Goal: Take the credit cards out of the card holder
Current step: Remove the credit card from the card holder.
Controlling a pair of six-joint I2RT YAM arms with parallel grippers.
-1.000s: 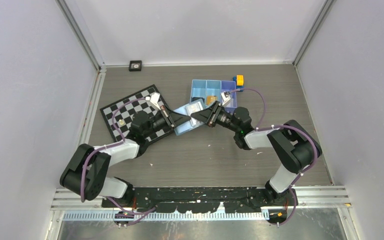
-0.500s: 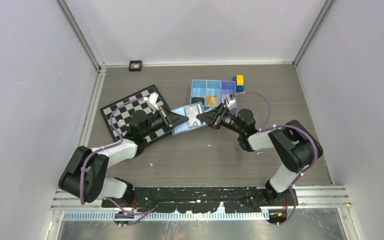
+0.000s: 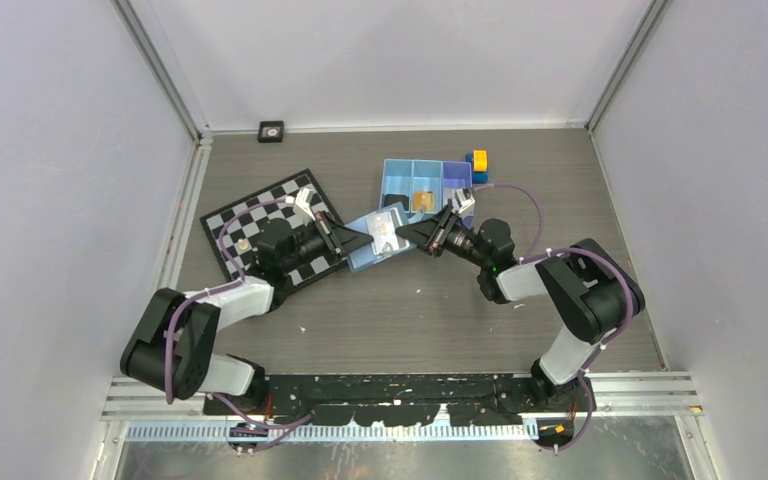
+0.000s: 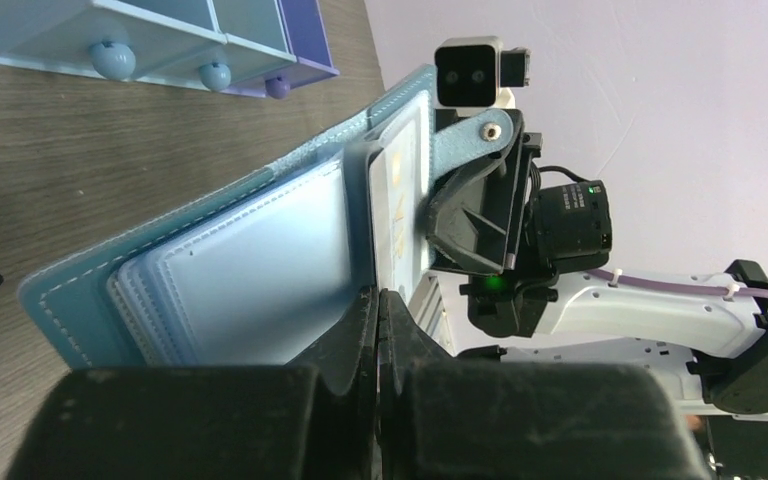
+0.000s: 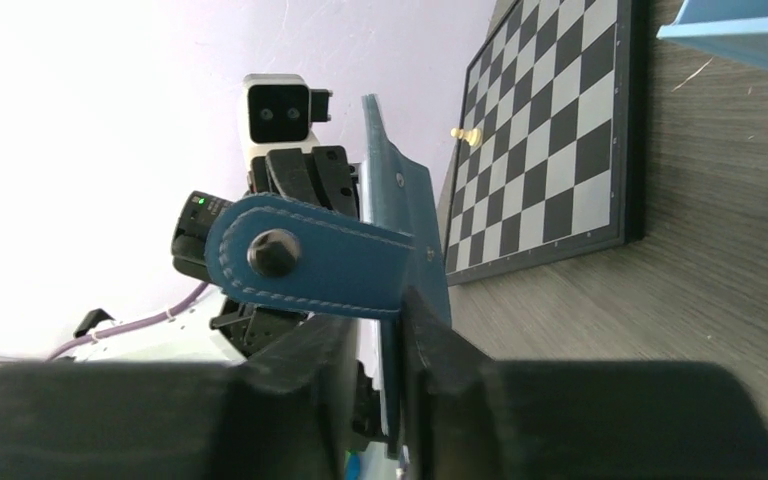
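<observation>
The card holder hangs open just in front of the blue three-compartment tray, off the table and stretched between our two arms. Farther from the tray, our left gripper is shut at the pale card's edge, and the pockets face outward. Nearer the tray, our right gripper stands narrow around the holder's edge. We cannot tell whether our left gripper pinches the card.
</observation>
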